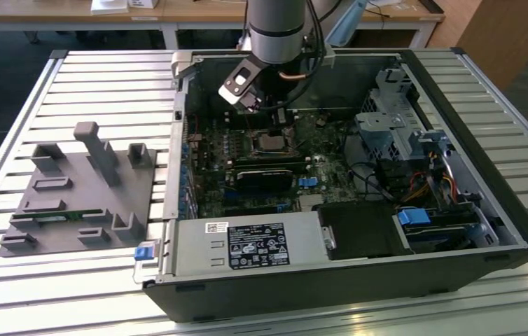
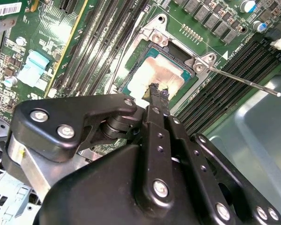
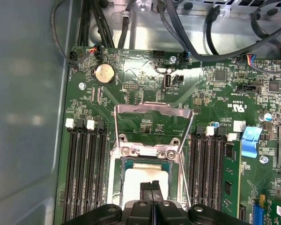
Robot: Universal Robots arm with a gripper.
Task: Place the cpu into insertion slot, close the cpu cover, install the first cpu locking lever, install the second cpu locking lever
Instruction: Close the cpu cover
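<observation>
The gripper (image 3: pixel 151 186), its fingertips pressed together on nothing, hangs over the cpu (image 3: pixel 136 174) lying in the insertion slot (image 2: pixel 172 54); contact seems likely but is unclear. The cpu cover (image 3: pixel 152 108) stands open, and a white printed label (image 1: pixel 256 245) marks the power supply (image 1: pixel 197 250).

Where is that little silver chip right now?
In the first wrist view the cpu lies in the insertion slot on the green board, between two banks of long memory slots, right by the gripper.
</observation>
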